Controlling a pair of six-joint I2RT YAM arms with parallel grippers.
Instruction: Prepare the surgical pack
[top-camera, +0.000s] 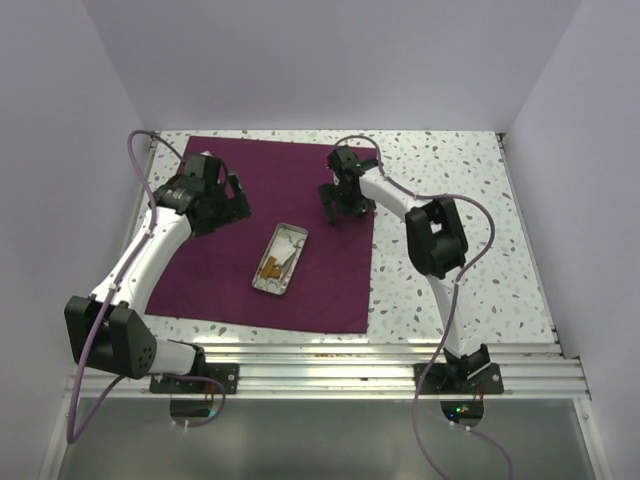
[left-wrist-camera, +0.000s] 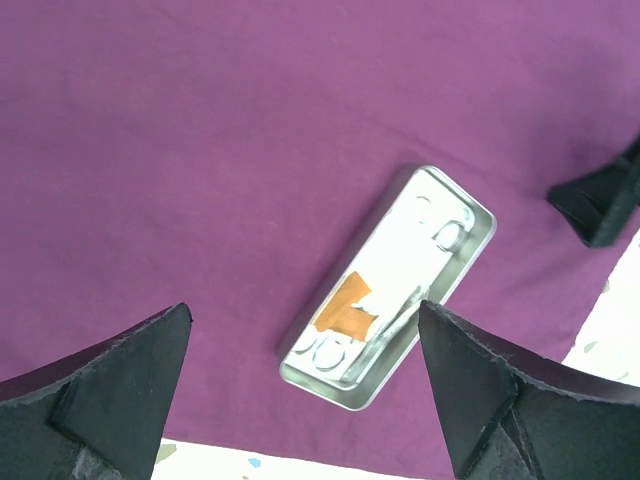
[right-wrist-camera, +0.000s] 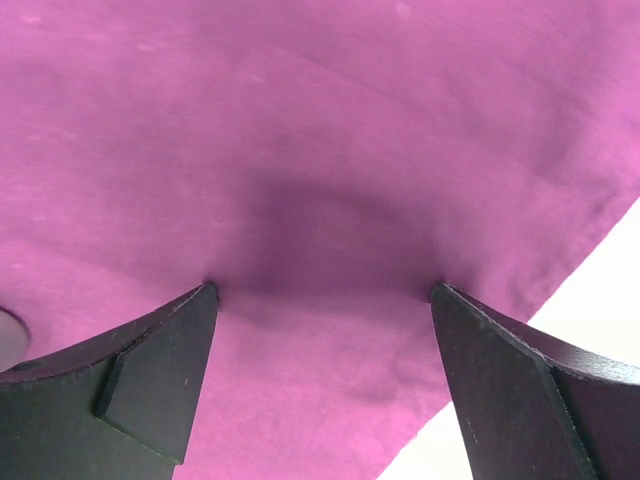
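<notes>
Purple cloth (top-camera: 215, 280) lies spread flat as one big sheet on the speckled table (top-camera: 450, 190), and a small metal tray (top-camera: 280, 259) stands near its middle. I judge the cloth light, soft and limp; it will keep no shape and will sag and wrinkle when lifted. The tray looks stiff and heavier, and may slide if the sheet is pulled. The best place to take hold, I think, is a corner or a free edge, pinched thin; the flat middle gives nothing to catch.

My left gripper (left-wrist-camera: 305, 310) hangs over the cloth beside the tray with jaws wide apart and nothing between them. My right gripper (right-wrist-camera: 323, 290) is also spread wide and empty, low over the cloth near its right edge; whether its fingertips (right-wrist-camera: 150, 370) touch the fabric I cannot tell.

My left arm (top-camera: 150, 250) covers the left edge of the sheet in the top view. The things in the tray, something orange-brown and some shiny tools, are too small to name.
</notes>
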